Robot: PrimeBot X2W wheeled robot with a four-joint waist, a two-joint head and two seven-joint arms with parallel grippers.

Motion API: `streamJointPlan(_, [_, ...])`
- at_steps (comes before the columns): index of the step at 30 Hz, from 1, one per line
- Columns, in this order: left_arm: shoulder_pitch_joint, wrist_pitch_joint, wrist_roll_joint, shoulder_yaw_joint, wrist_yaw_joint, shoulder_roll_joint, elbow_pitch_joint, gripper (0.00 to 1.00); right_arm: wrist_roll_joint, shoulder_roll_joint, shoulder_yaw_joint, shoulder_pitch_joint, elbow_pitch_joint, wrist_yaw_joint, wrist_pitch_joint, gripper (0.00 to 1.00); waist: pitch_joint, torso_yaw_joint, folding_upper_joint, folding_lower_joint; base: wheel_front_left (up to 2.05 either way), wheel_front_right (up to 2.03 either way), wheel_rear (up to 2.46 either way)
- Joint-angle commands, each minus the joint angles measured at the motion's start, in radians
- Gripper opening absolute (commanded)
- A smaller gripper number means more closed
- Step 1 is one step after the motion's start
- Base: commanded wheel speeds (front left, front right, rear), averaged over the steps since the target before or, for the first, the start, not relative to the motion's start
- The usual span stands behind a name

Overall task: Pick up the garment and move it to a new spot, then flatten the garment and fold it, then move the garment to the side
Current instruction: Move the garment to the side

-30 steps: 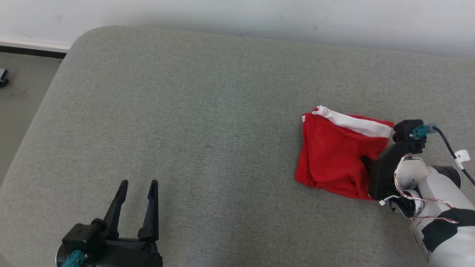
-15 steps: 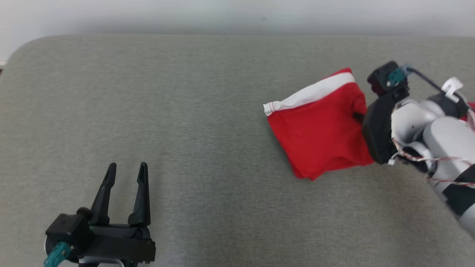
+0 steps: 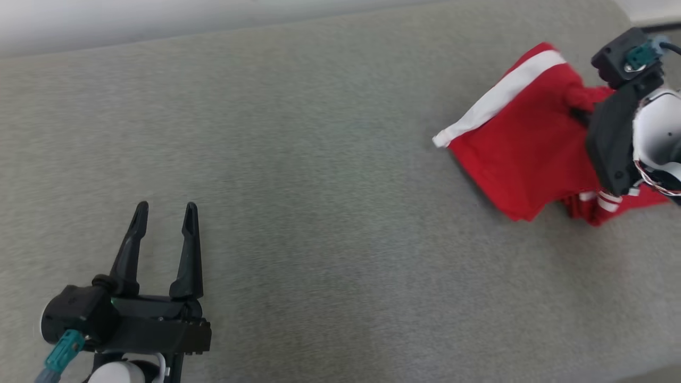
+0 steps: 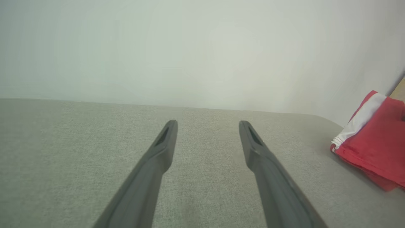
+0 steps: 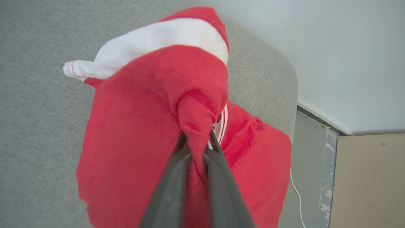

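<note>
Garment (image 3: 526, 154) carried rightward; right pincer (image 5: 196, 141) pinching it

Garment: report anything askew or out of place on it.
Yes. The red garment is no neat fold: the right tool pinches a bunch of it, its white band runs slantwise, and striped trim sticks out underneath, near a corner of the grey cushion.

Black left tool (image 3: 166, 207) and right tool (image 5: 196, 136), teal plugs (image 3: 64, 351), white forearms (image 3: 652, 125)
</note>
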Motion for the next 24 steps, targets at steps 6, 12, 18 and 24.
streamJointPlan(6, [-0.037, 0.0, 0.011, -0.019, 0.001, 0.039, -0.011, 1.0, -0.1, -0.049, -0.007, -0.031, 0.093, -0.003, -0.136, 0.0, 0.102, -0.093, -0.0002, -0.0001, 0.0, 0.0, 0.0])
streamJointPlan(12, [-0.06, 0.0, 0.016, -0.044, 0.001, 0.066, -0.02, 1.0, -0.207, -0.032, -0.099, -0.016, 0.254, -0.003, -0.244, 0.0, 0.148, -0.071, -0.0002, -0.0001, 0.0, 0.0, 0.0])
streamJointPlan(18, [-0.086, 0.0, 0.01, -0.061, 0.001, 0.089, -0.021, 1.0, -0.327, 0.006, -0.257, 0.014, 0.429, -0.003, -0.298, 0.0, 0.169, -0.039, -0.0002, -0.0001, 0.0, 0.0, 0.0])
streamJointPlan(24, [-0.087, 0.0, 0.001, -0.067, 0.001, 0.097, -0.011, 1.0, -0.418, 0.066, -0.405, 0.035, 0.523, -0.003, -0.353, 1.0, 0.153, -0.024, -0.0002, -0.0001, 0.0, 0.0, 0.0])
